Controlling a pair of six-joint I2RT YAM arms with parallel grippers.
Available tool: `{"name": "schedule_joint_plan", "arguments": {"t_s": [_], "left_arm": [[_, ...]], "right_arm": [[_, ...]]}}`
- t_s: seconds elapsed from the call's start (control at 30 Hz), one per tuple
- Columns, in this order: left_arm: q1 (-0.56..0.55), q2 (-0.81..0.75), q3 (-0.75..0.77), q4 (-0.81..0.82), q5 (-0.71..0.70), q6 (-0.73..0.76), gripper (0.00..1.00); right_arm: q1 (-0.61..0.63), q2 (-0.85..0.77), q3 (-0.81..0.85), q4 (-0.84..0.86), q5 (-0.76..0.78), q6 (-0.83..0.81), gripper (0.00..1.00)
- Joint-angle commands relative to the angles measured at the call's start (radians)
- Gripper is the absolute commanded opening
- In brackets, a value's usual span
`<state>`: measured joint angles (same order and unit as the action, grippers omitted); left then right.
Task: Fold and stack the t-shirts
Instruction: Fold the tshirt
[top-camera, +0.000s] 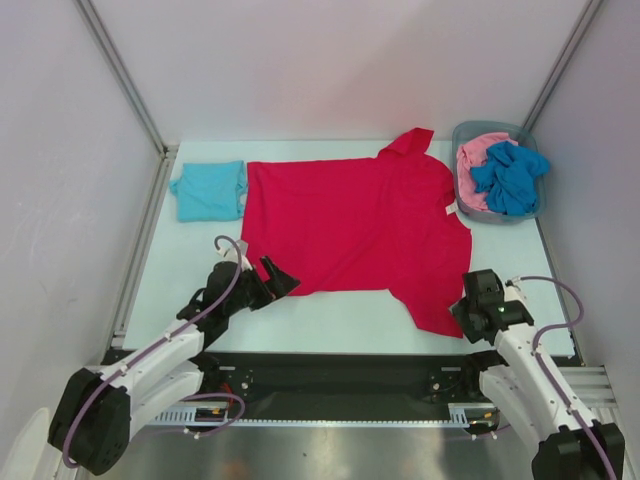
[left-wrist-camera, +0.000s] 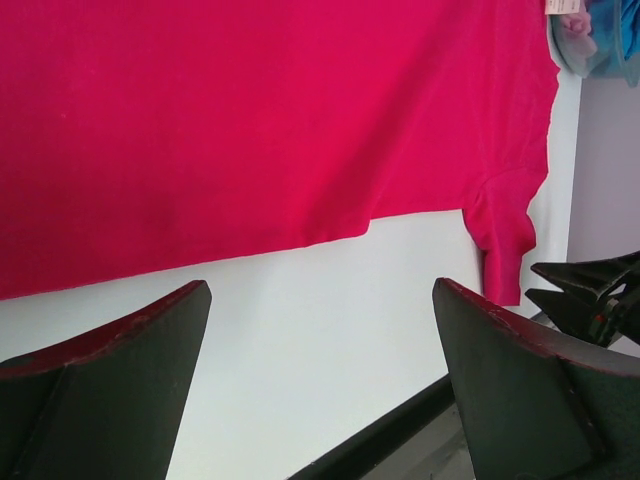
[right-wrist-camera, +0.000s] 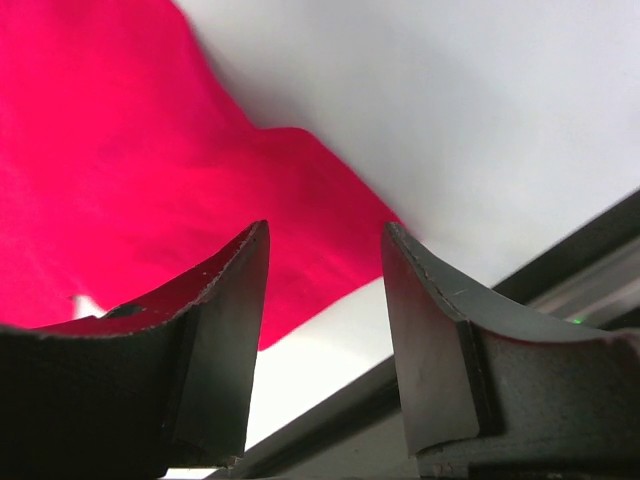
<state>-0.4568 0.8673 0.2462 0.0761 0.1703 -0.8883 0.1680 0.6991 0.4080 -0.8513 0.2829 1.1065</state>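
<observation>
From above, the red shirt (top-camera: 350, 225) lay spread flat across the middle of the table (top-camera: 330, 315), one sleeve pointing to the far side and the other towards the near right. A teal shirt (top-camera: 208, 190) sat folded just beside its left edge. At the far right stood a grey bin (top-camera: 462, 195) with a pink shirt (top-camera: 482, 150) and a blue shirt (top-camera: 512, 178) bundled inside. The left gripper (top-camera: 280, 283) hovered near the red shirt's near-left corner, and the right gripper (top-camera: 465, 305) was by the near sleeve.

From the left wrist, the left gripper (left-wrist-camera: 320, 350) stood released, its fingers (left-wrist-camera: 110, 360) spread wide over bare table (left-wrist-camera: 400, 260) with nothing between them. The red shirt (left-wrist-camera: 250, 120) filled the upper part, its hem running just ahead of the fingertips.

From the right wrist, the right gripper (right-wrist-camera: 325, 300) was also released, the jaws apart and gripping nothing. The red shirt (right-wrist-camera: 120, 180) lay to the upper left, its sleeve edge ending under the gap, with white table (right-wrist-camera: 450, 120) beyond.
</observation>
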Motion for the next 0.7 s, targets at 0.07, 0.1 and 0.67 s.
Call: {"name": "schedule_joint_plan", "arguments": {"t_s": [0.07, 0.1, 0.67], "left_arm": [[0.007, -0.022, 0.042, -0.013, 0.006, 0.019, 1.00], [0.007, -0.025, 0.042, -0.016, 0.006, 0.018, 1.00], [0.009, -0.002, 0.050, -0.013, 0.014, 0.035, 1.00]], "right_arm": [[0.004, 0.065, 0.038, -0.045, 0.051, 0.038, 0.55], [0.005, 0.063, 0.038, -0.045, 0.056, 0.042, 0.55], [-0.053, 0.123, 0.000, 0.081, -0.011, 0.012, 0.54]]}}
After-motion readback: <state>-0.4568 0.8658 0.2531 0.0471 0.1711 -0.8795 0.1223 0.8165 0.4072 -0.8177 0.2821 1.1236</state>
